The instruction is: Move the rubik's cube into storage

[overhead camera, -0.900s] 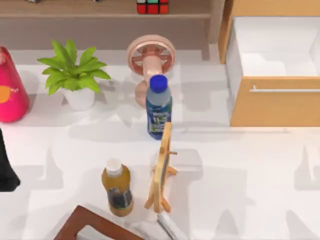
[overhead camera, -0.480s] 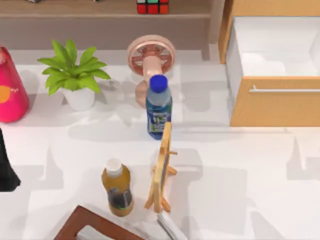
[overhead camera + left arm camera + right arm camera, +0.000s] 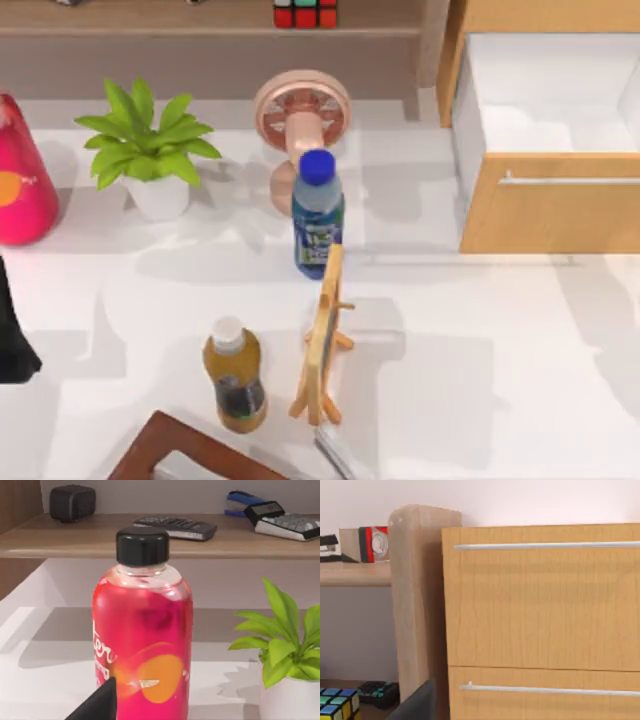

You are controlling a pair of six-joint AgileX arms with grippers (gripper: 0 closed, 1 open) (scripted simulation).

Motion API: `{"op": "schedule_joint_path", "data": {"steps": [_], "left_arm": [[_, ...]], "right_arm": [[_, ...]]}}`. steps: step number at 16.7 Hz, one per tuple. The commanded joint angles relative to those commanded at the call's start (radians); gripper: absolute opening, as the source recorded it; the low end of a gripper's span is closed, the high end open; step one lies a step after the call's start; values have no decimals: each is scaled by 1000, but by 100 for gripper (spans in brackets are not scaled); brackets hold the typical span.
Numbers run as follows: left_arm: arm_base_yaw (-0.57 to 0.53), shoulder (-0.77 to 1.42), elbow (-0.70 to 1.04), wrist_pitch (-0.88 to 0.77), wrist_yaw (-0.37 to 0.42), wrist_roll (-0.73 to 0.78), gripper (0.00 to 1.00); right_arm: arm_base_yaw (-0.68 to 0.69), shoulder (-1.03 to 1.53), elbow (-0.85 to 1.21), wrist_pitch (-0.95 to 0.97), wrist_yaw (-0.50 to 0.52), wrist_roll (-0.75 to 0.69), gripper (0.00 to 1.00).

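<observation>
On the shelf (image 3: 180,30) at the table's far edge, the cube (image 3: 305,12) sat untouched, well apart from storage (image 3: 550,215), which stood open at the far right with its white inside bare. Nothing on the table had moved against the earlier top frames: same bottles, plant and fan, all in place. The only change was the shadow on the right side of the table, which had grown and slid toward the right edge, so the right arm was judged to be moving, probably repositioning toward the cube.

The right wrist view backed this up. The right gripper (image 3: 417,702) faced the wooden drawer fronts, with the cube (image 3: 335,705) low in a corner, under the shelf board and beside the shelf's end post. Whether it was spread or closed, could not tell. It held nothing visible.

The left arm (image 3: 12,330) was parked at the table's left edge, same as before, and the left gripper (image 3: 97,702) faced the pink bottle (image 3: 142,645); state could not be told.

The task looked barely begun, with the grasp not yet made.
</observation>
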Motion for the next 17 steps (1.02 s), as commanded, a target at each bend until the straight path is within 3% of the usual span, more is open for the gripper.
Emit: {"op": "schedule_joint_path", "data": {"steps": [11,17], "left_arm": [[0,0,0,0,0,0,100],[0,0,0,0,0,0,100]], "right_arm": [[329,1187,744,306,406,14,100],[393,1512,957,344,546,24,100]]}}
